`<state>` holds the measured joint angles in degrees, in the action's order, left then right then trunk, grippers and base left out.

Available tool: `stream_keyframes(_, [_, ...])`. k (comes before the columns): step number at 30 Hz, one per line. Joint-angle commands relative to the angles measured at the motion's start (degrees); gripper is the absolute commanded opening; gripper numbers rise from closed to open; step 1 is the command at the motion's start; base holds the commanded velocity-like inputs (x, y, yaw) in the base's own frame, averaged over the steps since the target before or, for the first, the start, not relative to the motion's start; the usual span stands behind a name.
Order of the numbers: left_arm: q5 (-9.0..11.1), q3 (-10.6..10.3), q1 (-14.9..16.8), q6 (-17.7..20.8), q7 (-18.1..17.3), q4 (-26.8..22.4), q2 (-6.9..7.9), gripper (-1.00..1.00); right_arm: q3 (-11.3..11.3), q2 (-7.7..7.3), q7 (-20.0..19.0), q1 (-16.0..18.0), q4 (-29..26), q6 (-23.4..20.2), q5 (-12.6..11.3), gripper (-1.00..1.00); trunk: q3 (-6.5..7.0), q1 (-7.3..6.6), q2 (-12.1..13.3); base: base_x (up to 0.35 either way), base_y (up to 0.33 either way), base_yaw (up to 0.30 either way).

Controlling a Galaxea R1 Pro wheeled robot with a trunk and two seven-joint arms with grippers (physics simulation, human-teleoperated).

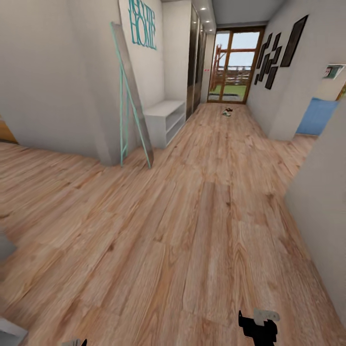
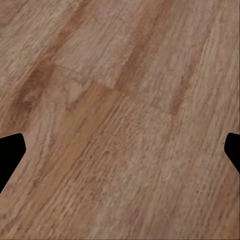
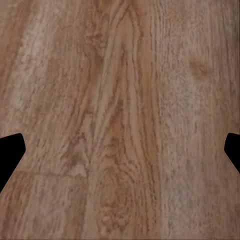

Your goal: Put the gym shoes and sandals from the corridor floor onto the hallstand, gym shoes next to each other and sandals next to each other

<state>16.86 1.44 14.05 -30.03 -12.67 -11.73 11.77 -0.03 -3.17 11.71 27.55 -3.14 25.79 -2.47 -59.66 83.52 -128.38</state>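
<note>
**Shoes way down the hall, both grippers empty**

Looking from the head view, the shoes [image 1: 227, 112] are a small cluster on the corridor floor [image 1: 192, 230], well past the hallstand [image 1: 166, 120] and near the glass door [image 1: 235, 65]; can't tell sneakers from sandals. A mirror [image 1: 132, 96] leans just before the hallstand. The right gripper [image 1: 258, 327] hangs low.

Left wrist view: left gripper [image 2: 120, 150] spread wide over bare planks, gripping nothing.

Right wrist view: same deal, jaws wide apart, empty.

A teal-framed mirror [image 1: 132, 96] leans beside the white hallstand.
</note>
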Motion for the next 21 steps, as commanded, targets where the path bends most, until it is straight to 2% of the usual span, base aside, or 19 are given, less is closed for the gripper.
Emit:
stream_keyframes(1, [0.55,0.14,0.01,-0.03,-0.60,0.04,0.01,1.00,0.03,0.03,-0.02,0.05,0.06,0.22,-0.25,1.00,-0.05,0.03,-0.02,0.338,0.000,-0.300])
stream_keyframes(7, [0.55,0.14,0.01,-0.03,-0.60,0.04,0.01,1.00,0.03,0.09,-0.01,0.05,0.06,0.22,-0.25,1.00,-0.05,0.03,-0.02,0.338,0.000,-0.228])
stream_keyframes(21, [0.42,0.14,0.01,-0.03,-0.60,0.06,-0.49,1.00,0.19,-0.03,-0.28,0.05,0.06,0.22,0.17,1.00,-0.05,0.03,-0.02,0.338,0.000,-0.019])
